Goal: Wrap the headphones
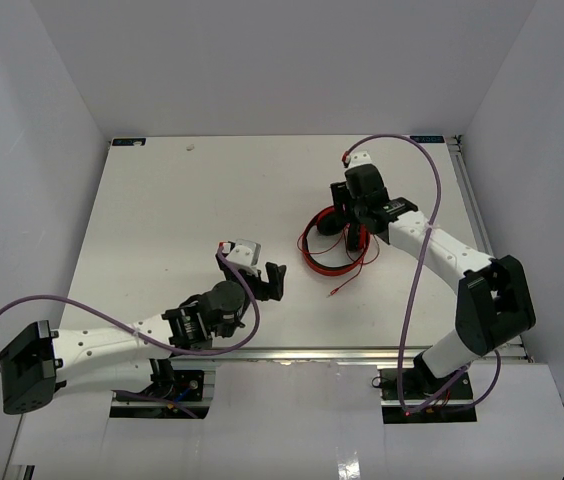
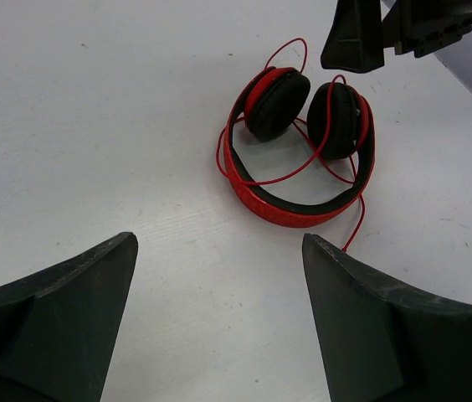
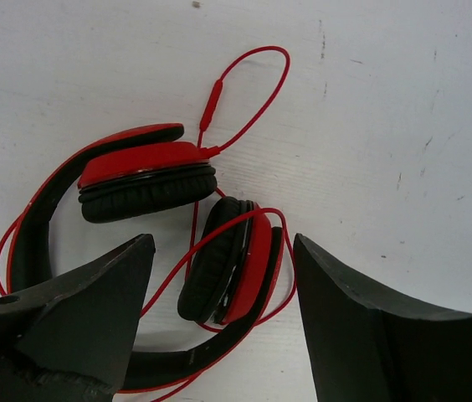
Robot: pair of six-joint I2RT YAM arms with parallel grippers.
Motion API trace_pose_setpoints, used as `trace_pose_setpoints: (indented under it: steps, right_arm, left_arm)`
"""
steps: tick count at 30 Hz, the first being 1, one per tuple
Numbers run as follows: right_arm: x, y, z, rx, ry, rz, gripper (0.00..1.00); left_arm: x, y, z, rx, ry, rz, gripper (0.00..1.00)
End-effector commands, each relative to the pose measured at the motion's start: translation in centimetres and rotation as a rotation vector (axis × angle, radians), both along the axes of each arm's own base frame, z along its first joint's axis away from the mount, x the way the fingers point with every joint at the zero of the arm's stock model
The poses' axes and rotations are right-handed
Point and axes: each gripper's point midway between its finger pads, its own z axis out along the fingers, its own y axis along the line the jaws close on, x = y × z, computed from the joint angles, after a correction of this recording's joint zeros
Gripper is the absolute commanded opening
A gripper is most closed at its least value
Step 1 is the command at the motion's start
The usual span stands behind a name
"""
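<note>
My left gripper [image 1: 262, 268] hangs over the middle of the white table [image 1: 152, 200], jaws spread wide and gripping nothing, and through its camera the left gripper [image 2: 218, 251] frames the headphones [image 2: 286, 213] well ahead of it. The headphones [image 1: 330, 240] lie flat on the right half of the table, earcups folded in toward each other inside the headband. The thin red cord [image 3: 253, 63] is looped loosely over and around them, and one end trails off toward the near edge. My right gripper [image 1: 348, 226] is moving well above them, jaws apart. In its own view the right gripper [image 3: 223, 247] frames one earcup [image 3: 228, 260], with a gap showing on the right side, so nothing is clamped.
</note>
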Motion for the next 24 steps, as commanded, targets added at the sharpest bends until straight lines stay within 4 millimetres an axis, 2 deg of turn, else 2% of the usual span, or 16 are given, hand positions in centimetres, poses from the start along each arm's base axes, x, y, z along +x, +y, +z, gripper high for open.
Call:
trace_pose_setpoints:
  steps: [1, 5, 10, 12, 16, 20, 24]
  right_arm:
    - [-1.5, 2.3, 2.6, -0.081, -0.077, 0.148, 0.72]
    - [-3.9, 4.8, 1.9, -0.187, -0.088, 0.313, 0.68]
    - [-5.7, 6.6, -0.1, -0.264, -0.055, 0.484, 0.58]
    - [-6.3, 7.2, -0.9, -0.258, -0.036, 0.539, 0.56]
    - [-8.3, 9.7, -1.9, -0.186, 0.003, 0.728, 0.53]
    - [-8.3, 9.4, -2.9, -0.236, 0.037, 0.747, 0.52]
    - [-8.0, 8.0, -4.6, -0.323, 0.066, 0.731, 0.52]
  left_arm:
    - [0.2, 0.5, 0.7, -0.032, -0.007, 0.035, 0.89]
    - [0.2, 1.4, 0.9, -0.053, -0.011, 0.071, 0.89]
    - [0.2, 4.4, 2.0, -0.146, -0.018, 0.182, 0.9]
    - [0.0, 4.9, 2.7, -0.183, -0.037, 0.176, 0.91]
    - [-0.4, 6.5, 3.6, -0.264, -0.053, 0.194, 0.9]
    - [-0.8, 7.3, 4.1, -0.317, -0.066, 0.192, 0.91]
    - [-0.8, 7.4, 4.1, -0.322, -0.068, 0.192, 0.91]
